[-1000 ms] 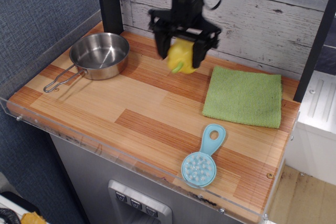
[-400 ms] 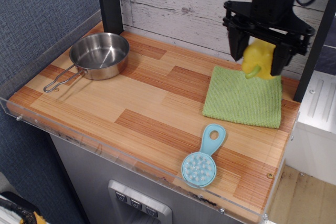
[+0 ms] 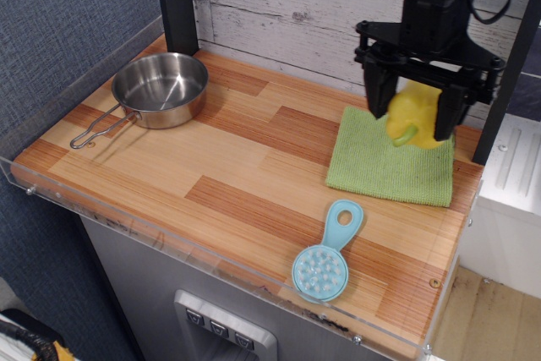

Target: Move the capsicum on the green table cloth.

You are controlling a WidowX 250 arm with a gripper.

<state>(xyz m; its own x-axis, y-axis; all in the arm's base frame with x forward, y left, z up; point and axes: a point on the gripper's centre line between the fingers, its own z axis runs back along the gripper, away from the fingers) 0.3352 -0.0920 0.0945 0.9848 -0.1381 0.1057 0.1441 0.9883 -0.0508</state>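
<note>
1. The capsicum (image 3: 414, 113) is held over the far part of the green table cloth (image 3: 390, 161), its green stem pointing down and to the left. A second ago it was over bare wood left of the cloth; it has since been carried across and now sits a little lower than a moment ago.
2. I judge that the carry is all but done: what remains is a short descent and the release.
3. The gripper (image 3: 417, 116) is closed on the capsicum, one dark finger on each flank and the jaws only as wide as the fruit.
4. From this single high view I cannot tell for certain whether the capsicum already touches the cloth or hangs just above it.
5. The steel pan (image 3: 161, 87) lies well apart from the cloth and the blue brush close to its near edge, out of the way.
</note>
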